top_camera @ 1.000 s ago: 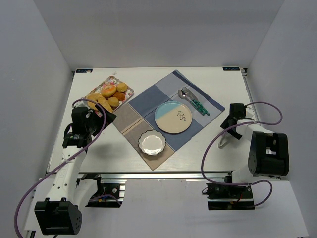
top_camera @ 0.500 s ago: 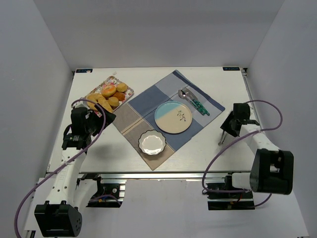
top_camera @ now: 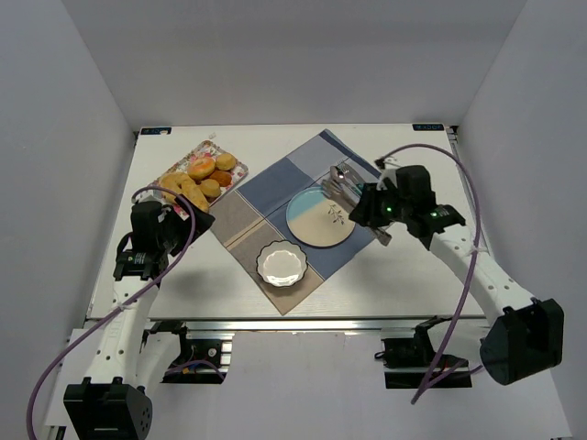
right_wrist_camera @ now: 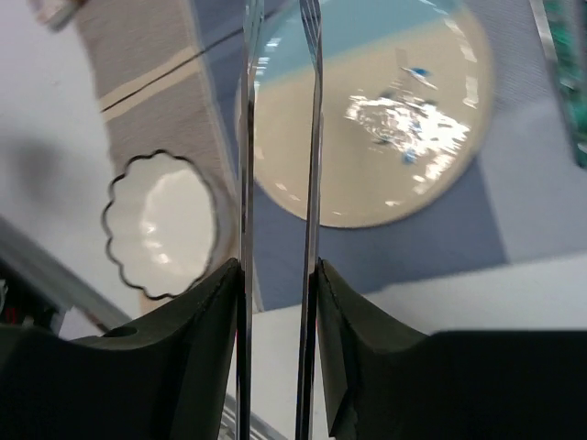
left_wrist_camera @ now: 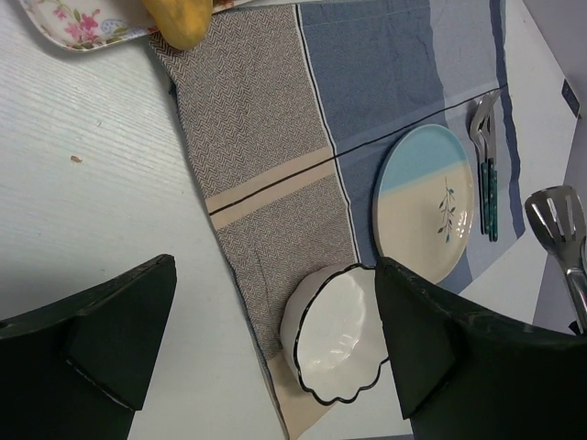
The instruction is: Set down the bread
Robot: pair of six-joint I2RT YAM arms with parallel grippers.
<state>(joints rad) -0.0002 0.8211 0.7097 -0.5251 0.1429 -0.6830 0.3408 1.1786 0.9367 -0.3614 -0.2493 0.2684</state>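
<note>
1. White table [top_camera: 183, 275] – both arms are based at its near edge.
2. Patchwork cloth [top_camera: 275, 183] of blue, grey and brown lies at mid-table, turned like a diamond.
3. Floral tray [top_camera: 242, 167] sits far left, just off the cloth's left corner. The bread [top_camera: 196, 178] is heaped on it, with one golden piece poking over the tray rim in the left wrist view.
4. Blue-and-cream plate [top_camera: 316, 222] rests on the cloth, right of centre, with nothing on it.
5. White scalloped bowl [top_camera: 281, 264] stands on the cloth's near corner, just beside the plate.
6. Right gripper [right_wrist_camera: 277, 302] is above the plate's right side. Its fingers are pressed narrow on metal tongs [top_camera: 339, 188], whose two arms run almost parallel with slotted ends near the plate's far-right rim.
7. Left gripper [left_wrist_camera: 275, 348] hangs over the table's left part, near the tray – fingers spread wide, holding and touching nothing.
8. Green-handled cutlery [left_wrist_camera: 489, 192] lies on the cloth, just right of the plate.
</note>
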